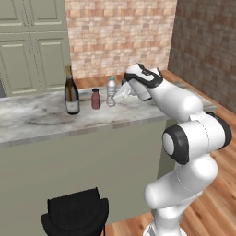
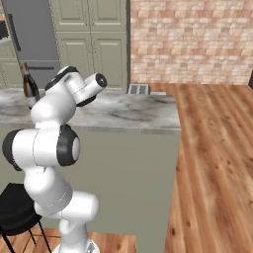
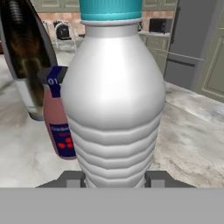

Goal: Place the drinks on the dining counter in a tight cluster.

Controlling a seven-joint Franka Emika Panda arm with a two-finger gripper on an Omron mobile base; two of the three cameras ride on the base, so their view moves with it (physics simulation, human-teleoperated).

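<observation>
Filling the middle of the hand view, the water bottle (image 3: pixel 114 96) stands between the gripper's (image 3: pixel 114 178) two dark fingertips (image 3: pixel 72 178), which press its lower body from either side: the jaws are closed on it. In the left base view it stands upright at upper centre, on the counter (image 1: pixel 41 120).

Largest is the counter, a long slab of grey-white veined marble on a plain sage-green wall; it looks hard and smooth, so a bottle base would likely slide on it. Next, the wine bottle (image 1: pixel 71 91), upper left of centre: tall, dark glass, slim neck, pale label. It is probably the heaviest and most breakable, top-heavy if nudged, and best taken around the wide lower body. The water bottle is clear ribbed plastic with rounded shoulders and a teal-looking cap in the hand view. I judge it light, and its thin wall may give under a squeeze; the ribbed lower band is a sound place to hold. Smallest, the maroon bottle (image 1: pixel 96 98), short and cylindrical with a dark cap and a label, stands between the other two, just beside the water bottle and near the wine. The three already stand close together.
</observation>
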